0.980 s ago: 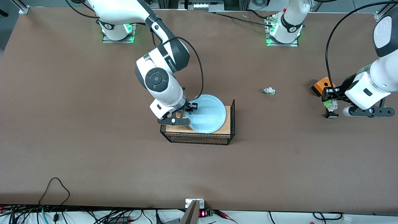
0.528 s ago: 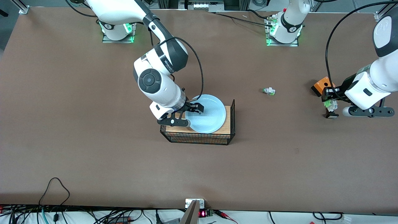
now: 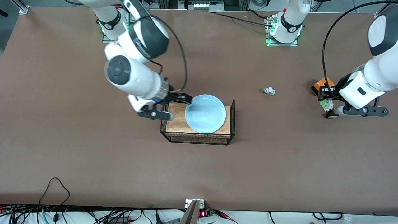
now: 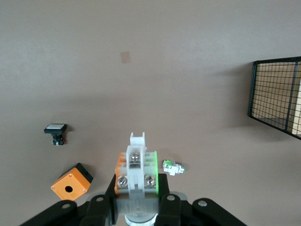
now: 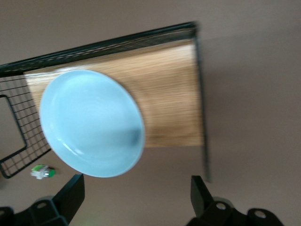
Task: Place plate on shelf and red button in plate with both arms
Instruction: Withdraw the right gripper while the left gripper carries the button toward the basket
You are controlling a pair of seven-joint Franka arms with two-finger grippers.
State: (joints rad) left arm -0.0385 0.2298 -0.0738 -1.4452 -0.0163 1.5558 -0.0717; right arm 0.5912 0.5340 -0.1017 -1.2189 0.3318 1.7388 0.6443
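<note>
- The bench (image 3: 279, 161) carries the wire rack (image 3: 199, 137), with the plate (image 3: 205, 113) lying flat on its wood top.
- The right arm reaches down from its base; its right tool (image 3: 178, 104) hangs released, fingers spread, just beside the plate's rim (not touching it).
- The left arm bends low at its own end of the bench; its left tool (image 3: 326, 107) is clenched on the red button (image 4: 137, 165), beside an orange box (image 3: 323, 84).

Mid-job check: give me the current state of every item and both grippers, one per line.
plate: flat on the wood-topped wire rack, released.
red button: held upright in the left gripper, cap hidden.
left gripper: shut on the red button, above the table beside the orange box.
right gripper: jaws open, empty, over the rack's edge.
green-capped switch: lying on its side.
orange box: on the table.
black switch: on the table.
</note>
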